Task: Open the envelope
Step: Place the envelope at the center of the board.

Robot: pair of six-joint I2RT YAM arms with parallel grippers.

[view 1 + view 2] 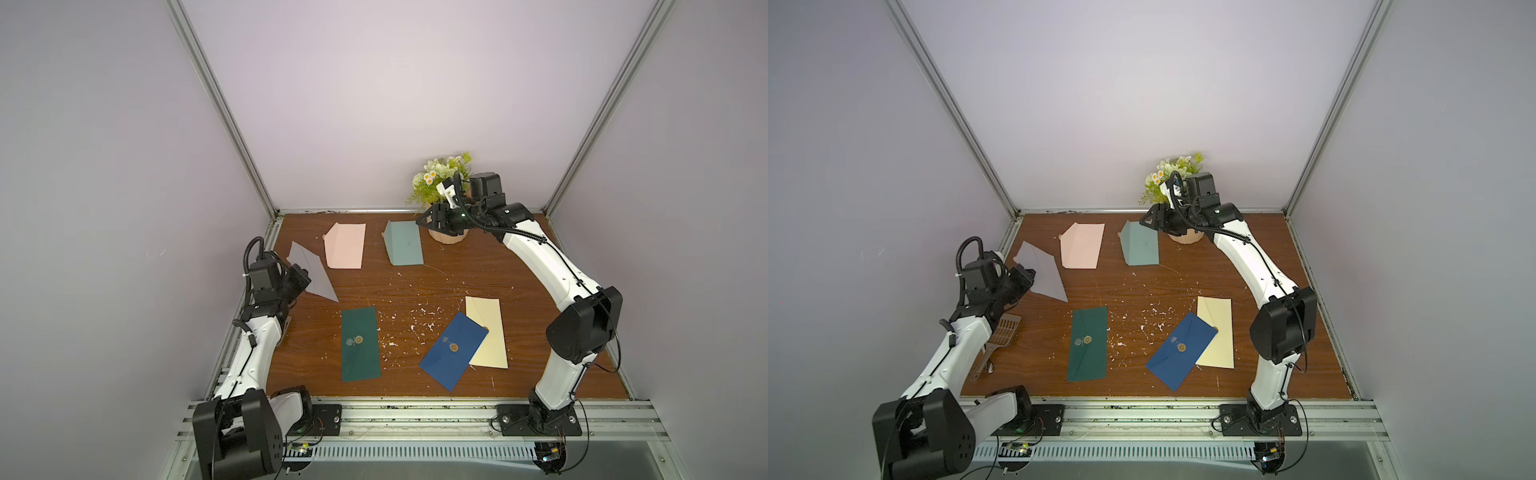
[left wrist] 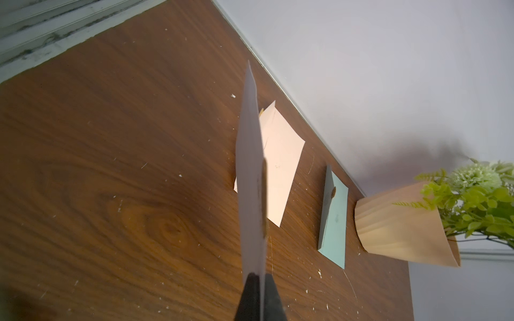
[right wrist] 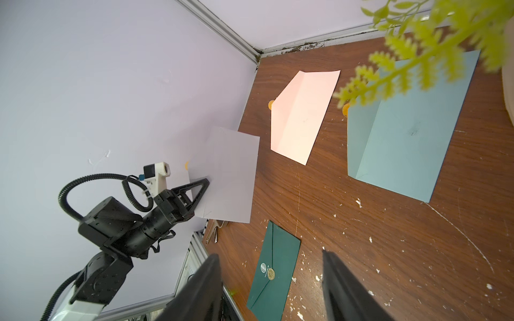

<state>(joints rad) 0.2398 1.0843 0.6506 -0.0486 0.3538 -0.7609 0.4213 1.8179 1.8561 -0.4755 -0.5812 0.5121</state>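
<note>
Left arm crouches by the table's (image 1: 419, 286) left edge, left gripper (image 1: 300, 277) pinching the grey envelope (image 1: 314, 272), raised edge-up off the wood, flap spread; right gripper (image 1: 423, 221) hangs open beside the plant (image 1: 439, 179)

Flower pot (image 1: 446, 239) half hidden behind right arm (image 1: 536, 257), cream envelope (image 1: 492, 336) partly under navy envelope (image 1: 440, 365)

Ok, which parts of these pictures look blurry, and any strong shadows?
Left wrist view: the left gripper pinching the grey envelope is out of focus, and a dark shadow lies on the wall behind the plant. Right wrist view: plant leaves near the lens and the open right gripper are blurred. Both top views: even light, sharp.
</note>
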